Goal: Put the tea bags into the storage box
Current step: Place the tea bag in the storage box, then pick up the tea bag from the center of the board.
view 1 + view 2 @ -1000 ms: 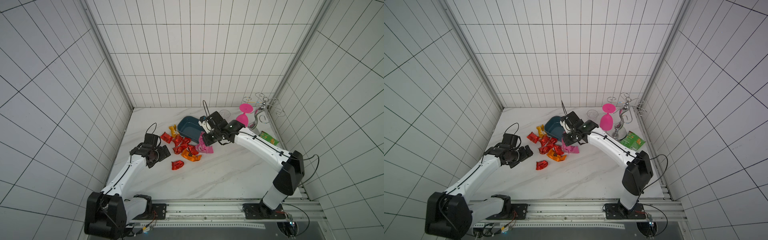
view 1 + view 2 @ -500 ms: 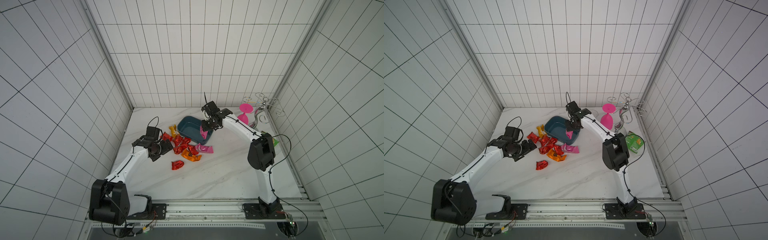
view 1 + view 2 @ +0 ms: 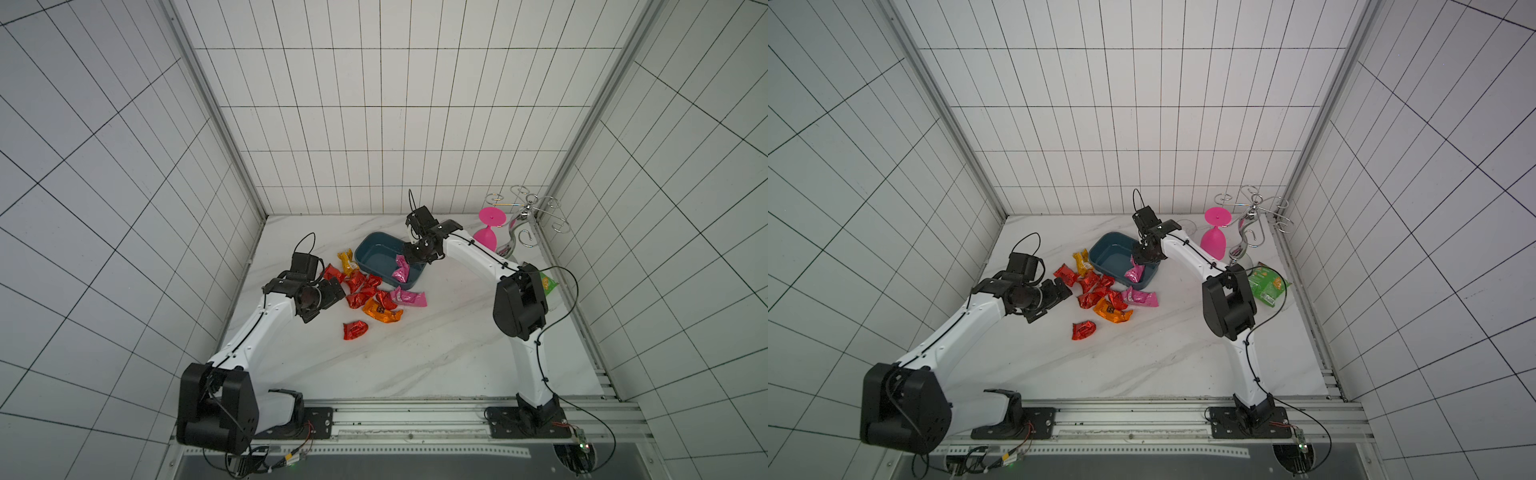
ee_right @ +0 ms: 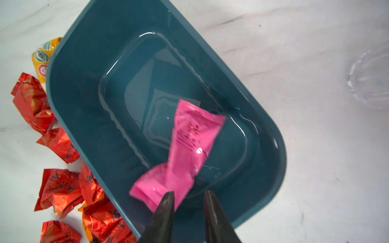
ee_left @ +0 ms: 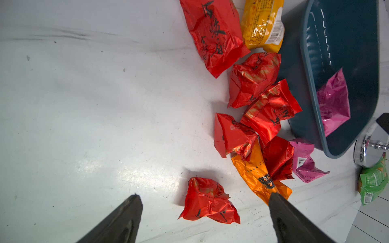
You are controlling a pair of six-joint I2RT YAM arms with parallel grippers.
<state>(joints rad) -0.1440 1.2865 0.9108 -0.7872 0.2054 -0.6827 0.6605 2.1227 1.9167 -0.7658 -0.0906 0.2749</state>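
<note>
Pink sachet [image 4: 185, 151] blurred in box [image 4: 84, 84], edge behind right claw [image 4: 188, 192], ajar, empty; left claw [image 5: 203, 194] wide, empty

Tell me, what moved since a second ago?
The right gripper carried a pink tea bag from beside the other tea bags over the storage box, then parted its fingers and let it go into the box. The left gripper moved closer to them, open as before. Those bags stayed put on the table.
</note>
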